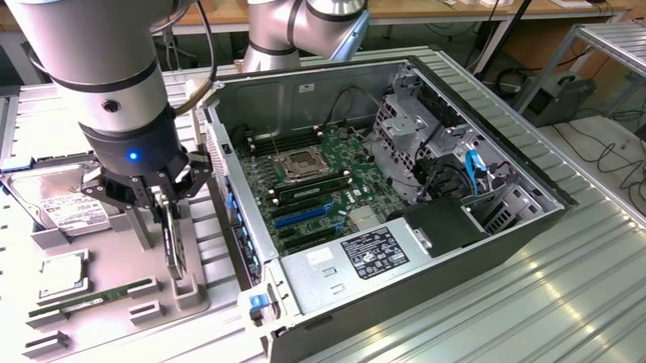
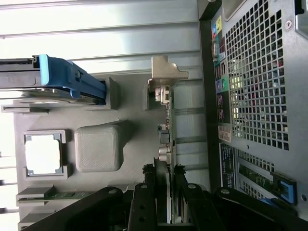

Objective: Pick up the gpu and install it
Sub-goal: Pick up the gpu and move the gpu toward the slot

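The gpu stands on edge in a slot of the grey holder tray, at the exterior view's left of the open computer case. My gripper is lowered straight over it, one finger on each face of the card. In the wrist view the gpu runs edge-on away from my gripper, its silver end bracket at the far end, and the black fingers press against its sides. The card still sits in its holder.
The case lies open with its motherboard and blue expansion slots exposed. On the tray lie a hard drive, a processor and a green memory stick. The case's rear grille is close beside the card.
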You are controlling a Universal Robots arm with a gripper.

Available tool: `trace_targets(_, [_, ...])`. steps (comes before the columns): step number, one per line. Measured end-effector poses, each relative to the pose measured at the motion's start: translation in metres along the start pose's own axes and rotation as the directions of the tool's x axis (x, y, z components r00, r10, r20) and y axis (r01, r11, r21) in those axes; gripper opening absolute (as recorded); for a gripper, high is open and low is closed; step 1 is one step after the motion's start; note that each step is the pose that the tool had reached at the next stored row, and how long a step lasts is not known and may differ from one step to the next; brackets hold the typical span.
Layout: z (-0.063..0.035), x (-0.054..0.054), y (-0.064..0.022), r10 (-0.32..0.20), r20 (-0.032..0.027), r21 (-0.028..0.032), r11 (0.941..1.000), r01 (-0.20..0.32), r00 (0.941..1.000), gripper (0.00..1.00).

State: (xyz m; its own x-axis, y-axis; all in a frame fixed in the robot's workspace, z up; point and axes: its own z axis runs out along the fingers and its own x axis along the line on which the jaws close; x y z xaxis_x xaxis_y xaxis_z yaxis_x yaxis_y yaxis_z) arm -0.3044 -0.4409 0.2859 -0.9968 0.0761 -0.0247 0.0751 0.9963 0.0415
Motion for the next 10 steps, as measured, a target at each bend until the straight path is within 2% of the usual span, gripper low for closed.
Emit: trace_targets(10, [-0.0023, 0.0, 0.0007, 0.0, 0.0, -0.0001, 1.0, 0.0, 1.0, 0.27])
